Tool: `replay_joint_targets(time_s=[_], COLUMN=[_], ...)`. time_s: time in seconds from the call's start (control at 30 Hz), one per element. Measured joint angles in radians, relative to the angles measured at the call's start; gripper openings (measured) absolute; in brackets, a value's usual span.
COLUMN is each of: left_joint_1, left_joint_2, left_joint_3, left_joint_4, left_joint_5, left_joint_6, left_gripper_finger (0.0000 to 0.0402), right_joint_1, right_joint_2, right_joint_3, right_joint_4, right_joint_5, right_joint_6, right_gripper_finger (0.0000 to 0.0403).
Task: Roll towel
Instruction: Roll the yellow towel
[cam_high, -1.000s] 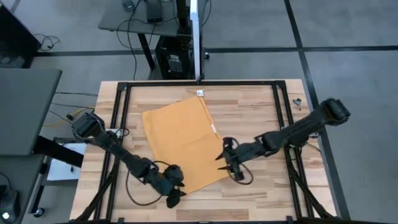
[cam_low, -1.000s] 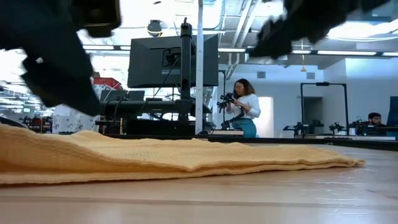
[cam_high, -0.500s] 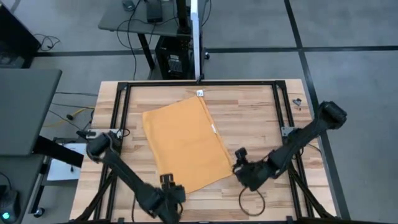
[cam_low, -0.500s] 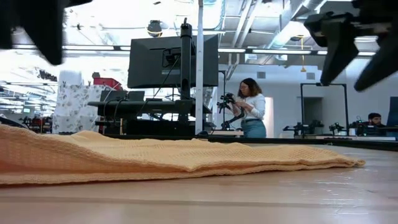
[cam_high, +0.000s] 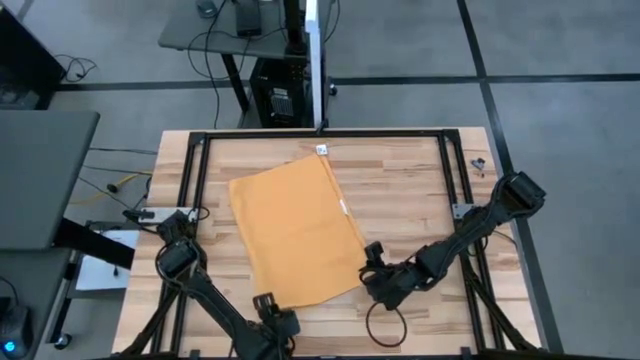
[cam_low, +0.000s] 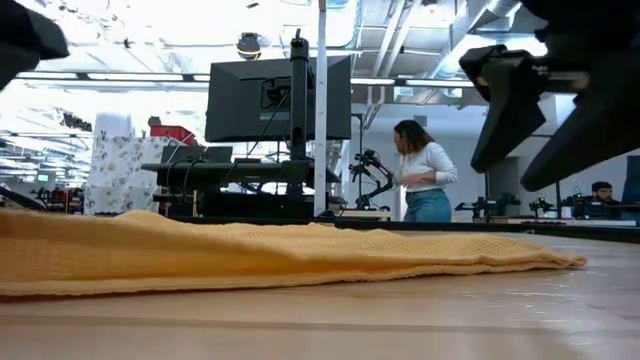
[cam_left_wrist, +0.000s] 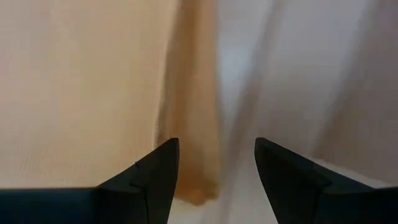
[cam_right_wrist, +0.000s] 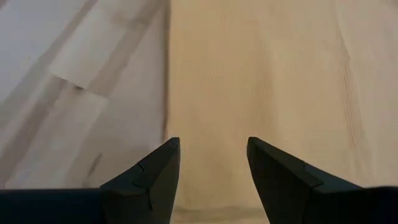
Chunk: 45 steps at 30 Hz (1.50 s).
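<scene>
The mustard-orange towel (cam_high: 295, 235) lies spread flat on the wooden table (cam_high: 410, 190), slanted, with a small white tag (cam_high: 345, 207) at its right edge. My left gripper (cam_high: 268, 303) is open over the towel's near left corner (cam_left_wrist: 198, 191), which shows between its fingers (cam_left_wrist: 216, 146). My right gripper (cam_high: 372, 270) is open over the towel's near right corner; in its wrist view (cam_right_wrist: 212, 142) the towel's edge (cam_right_wrist: 169, 93) runs by one finger. In the low view the towel (cam_low: 280, 260) lies low on the table and the right gripper (cam_low: 540, 110) hangs above it.
A black frame (cam_high: 320, 133) runs around the table top. A small white marker (cam_high: 321, 150) sits at the far edge near a pole. Bare wood lies to the towel's right (cam_high: 420, 200). A person (cam_low: 425, 180) stands in the room beyond the table.
My right gripper has gone toward the table's near edge and down, turning to face the towel's near right corner. My left arm has swung toward the near edge and come down, its gripper staying by the near left corner. The towel has not moved.
</scene>
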<state>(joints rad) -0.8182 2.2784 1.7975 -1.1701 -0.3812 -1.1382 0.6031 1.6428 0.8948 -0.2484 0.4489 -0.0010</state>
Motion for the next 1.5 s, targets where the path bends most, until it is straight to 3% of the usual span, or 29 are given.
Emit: replay_joint_targets(time_s=[0.13, 0.37, 0.63, 0.73, 0.9, 1.0, 1.3, 1.5], left_joint_1=[0.001, -0.054, -0.063, -0.056, -0.050, -0.053, -0.041, -0.037], left_joint_2=[-0.002, -0.005, -0.005, -0.005, -0.005, -0.007, -0.010, -0.008], left_joint_3=[0.006, 0.109, 0.123, 0.086, -0.015, -0.043, -0.096, -0.112], left_joint_4=[-0.029, 0.067, -0.215, -0.172, 0.032, 0.085, 0.065, 0.072], left_joint_5=[0.018, 0.005, -0.150, -0.162, -0.054, -0.045, -0.054, -0.054], left_joint_6=[-0.016, 0.120, -0.104, -0.092, -0.051, -0.052, -0.073, -0.070], left_gripper_finger=[0.0194, 0.0194, 0.0194, 0.0194, 0.0194, 0.0194, 0.0194, 0.0194], right_joint_1=[-0.015, -0.015, -0.048, -0.059, -0.063, -0.062, -0.037, 0.012], right_joint_2=[0.000, 0.000, 0.000, 0.000, 0.000, 0.000, 0.077, 0.158], right_joint_3=[0.000, 0.000, 0.000, 0.000, 0.000, 0.000, -0.062, -0.055], right_joint_4=[-0.022, -0.034, -0.025, -0.026, -0.026, -0.027, 0.020, 0.138], right_joint_5=[0.000, -0.003, -0.004, -0.004, -0.005, -0.006, -0.032, -0.003], right_joint_6=[0.000, 0.006, 0.085, 0.090, 0.094, 0.120, 0.126, 0.077], right_gripper_finger=[0.0182, 0.0182, 0.0182, 0.0182, 0.0182, 0.0182, 0.0182, 0.0181])
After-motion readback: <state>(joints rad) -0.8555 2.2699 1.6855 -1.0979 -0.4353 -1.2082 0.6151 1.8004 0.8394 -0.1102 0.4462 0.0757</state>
